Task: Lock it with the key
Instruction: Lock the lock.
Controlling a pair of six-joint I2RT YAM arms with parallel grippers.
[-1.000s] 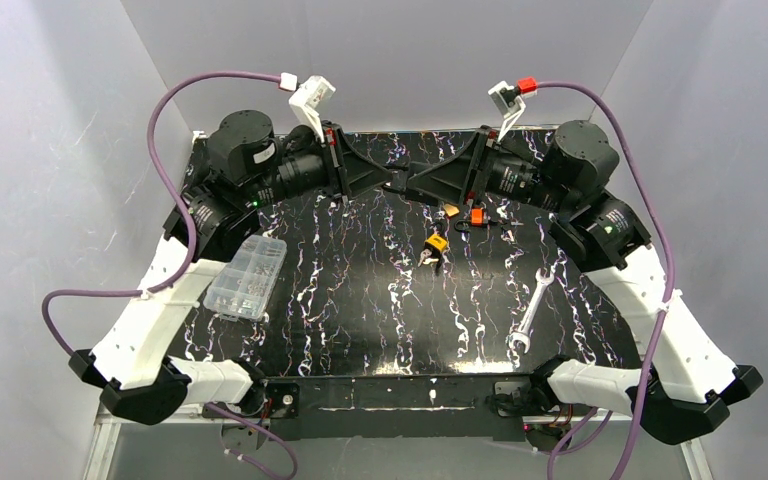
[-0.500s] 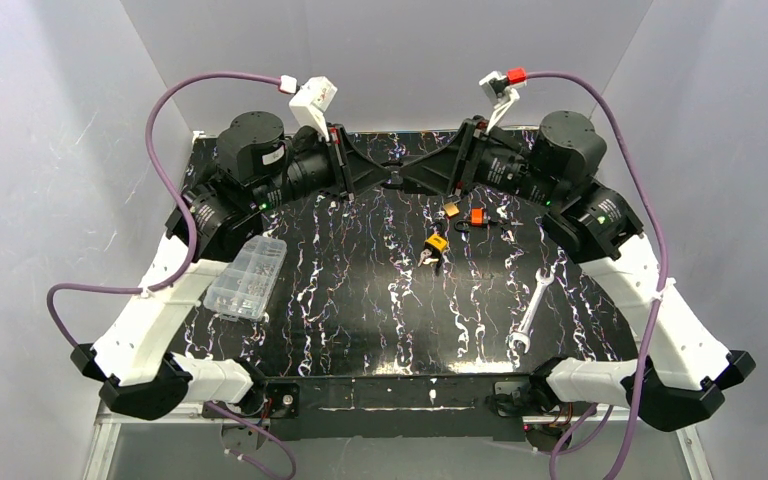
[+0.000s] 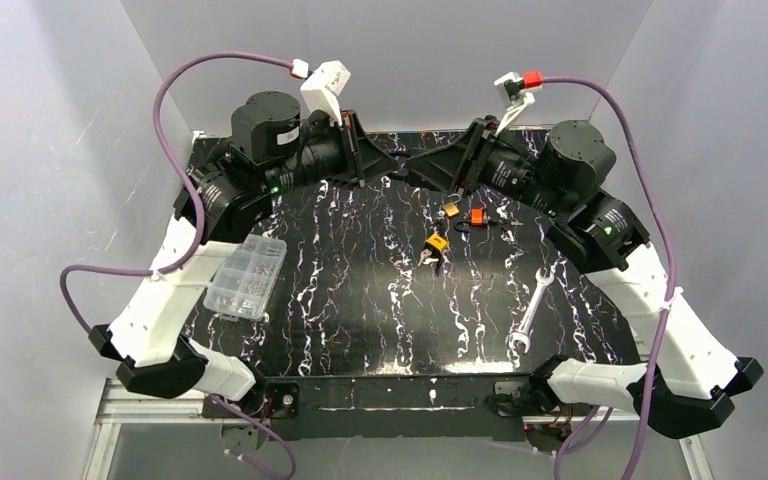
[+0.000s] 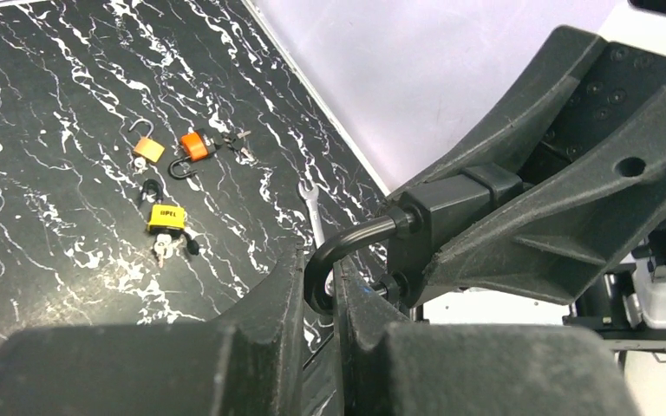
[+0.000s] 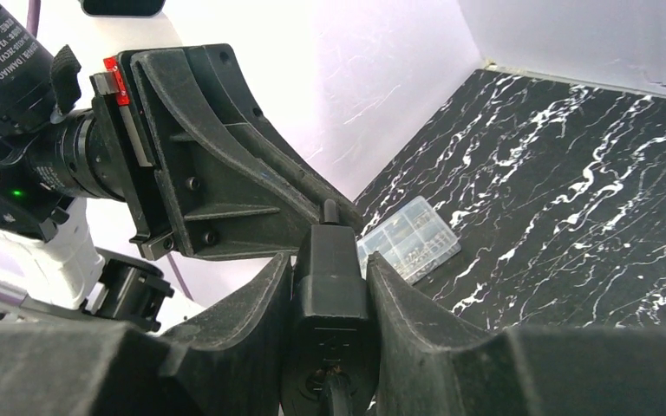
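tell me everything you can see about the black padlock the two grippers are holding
The black padlock is a matte, boxy block, plastic-looking, with a curved dark shackle. The right gripper clamps its body between both fingers, keyhole end facing that wrist camera; something thin sits at the keyhole, too dark to identify. The left gripper is pinched shut on the shackle's bend. It hangs above the table between the two arms; whether the shackle is latched cannot be told.

We are getting bright, even, diffuse light in the overhead view; shadows under the arms (image 3: 160, 300) are lying faint. The glossy table (image 3: 360, 300) is giving little glare. In both wrist views the near fingers (image 4: 251, 347) are blurring dark, pale walls (image 5: 355, 69) washing out.
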